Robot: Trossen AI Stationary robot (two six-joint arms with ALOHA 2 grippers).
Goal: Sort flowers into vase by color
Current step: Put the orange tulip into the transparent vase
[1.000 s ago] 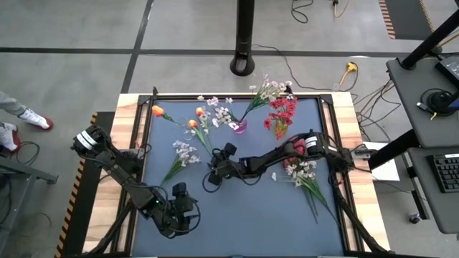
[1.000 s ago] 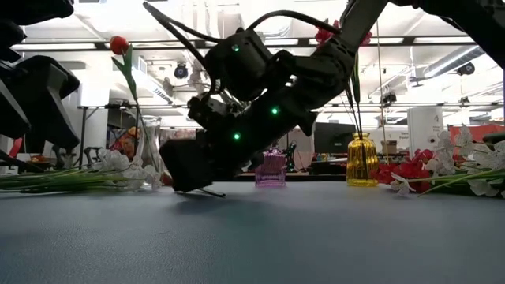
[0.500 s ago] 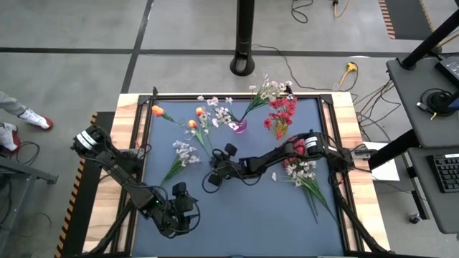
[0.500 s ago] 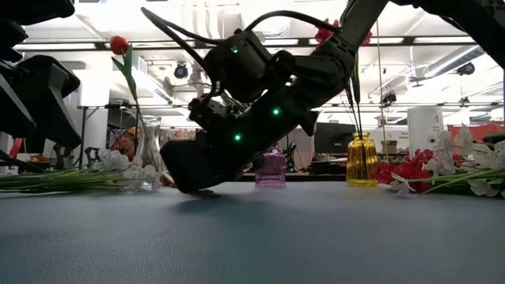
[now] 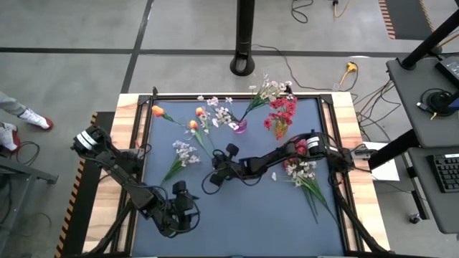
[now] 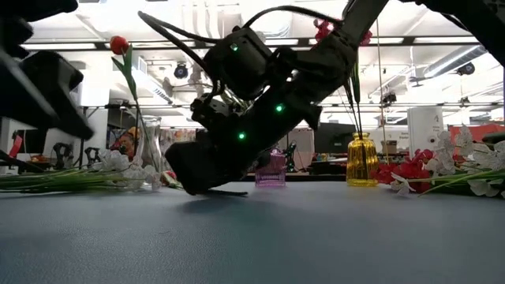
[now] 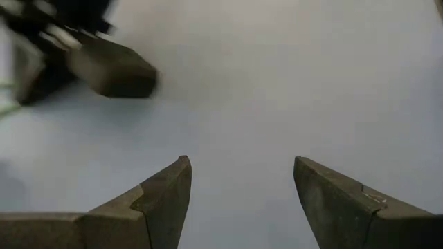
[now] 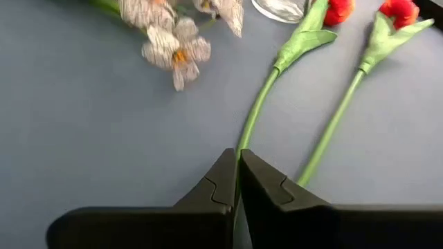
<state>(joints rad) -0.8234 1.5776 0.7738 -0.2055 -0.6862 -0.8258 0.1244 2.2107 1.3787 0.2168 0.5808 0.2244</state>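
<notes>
From above, the right gripper [image 5: 213,172] sits just below the orange tulip-like bud on its thin green plastic stem [image 5: 192,125], mid-worktop, while the left gripper [image 5: 188,217] waits well below with jaws wide. Its wrist view shows the jaws pinched shut on that smooth, slender stem [image 8: 257,109] — so thin it could slip or twist out on lifting, or drag the second tulip stem [image 8: 332,131] lying just beside it.

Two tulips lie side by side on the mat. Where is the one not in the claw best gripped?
Grip the free tulip on its bare lower stem, below the leaf, coming down from above and closing across it. It lies flat on the mat, and there the stem is straight and clear of the held tulip pinched in the right claw.
</notes>
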